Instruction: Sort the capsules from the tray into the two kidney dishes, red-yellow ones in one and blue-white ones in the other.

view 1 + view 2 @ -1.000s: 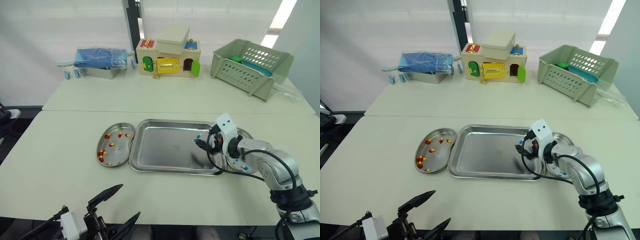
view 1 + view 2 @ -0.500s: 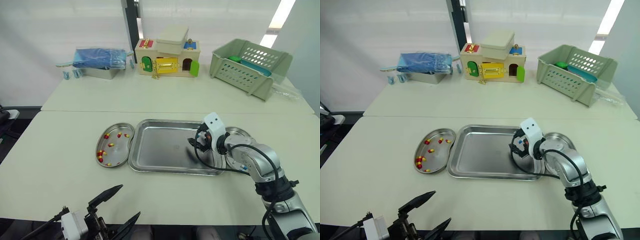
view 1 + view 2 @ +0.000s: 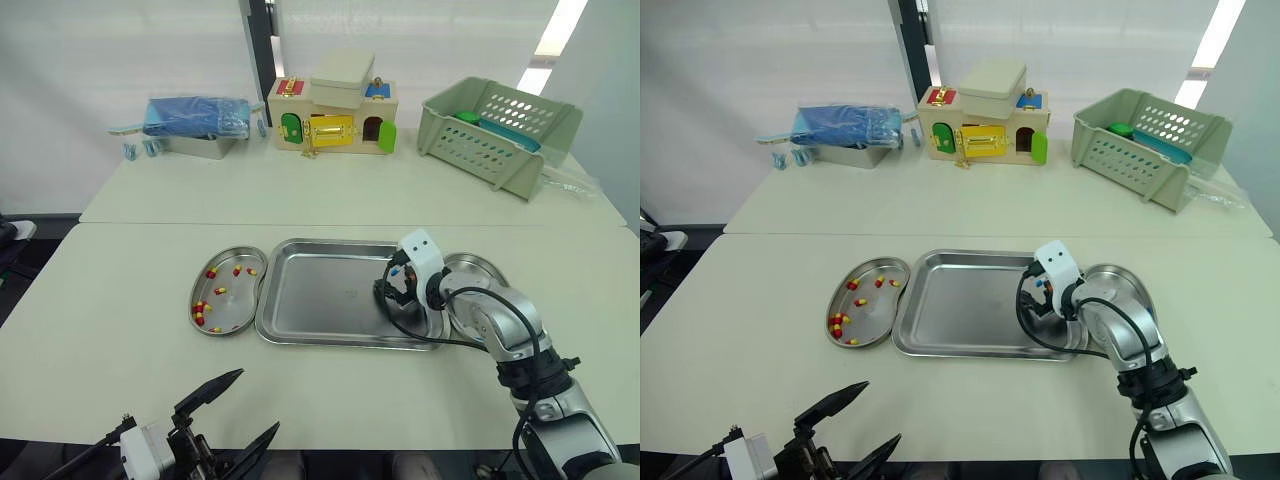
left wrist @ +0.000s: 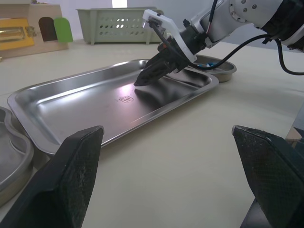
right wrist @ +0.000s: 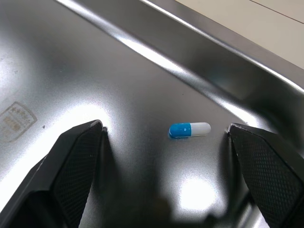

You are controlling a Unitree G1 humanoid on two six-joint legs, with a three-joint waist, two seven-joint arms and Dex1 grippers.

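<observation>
A steel tray (image 3: pixel 320 300) lies between two kidney dishes. The left dish (image 3: pixel 193 305) holds several red-yellow capsules (image 3: pixel 203 310). Beside the tray's right edge sits the right dish (image 3: pixel 468 268), partly covered by my right arm. My right gripper (image 3: pixel 385 291) reaches down into the tray's right part. In the right wrist view it (image 5: pixel 164 126) is open, with one blue-white capsule (image 5: pixel 189 129) lying on the tray floor between its fingers, untouched. My left gripper (image 3: pixel 259 400) hangs open and empty above the table's near edge.
On the far table stand a wooden toy house (image 3: pixel 335 105), a green plastic basket (image 3: pixel 500 125) and a blue bag on a metal tin (image 3: pixel 195 120). A seam (image 3: pixel 150 222) separates the two tables.
My right gripper has moved a little to the left, from the tray's right rim further into the tray. The left arm has not moved.
</observation>
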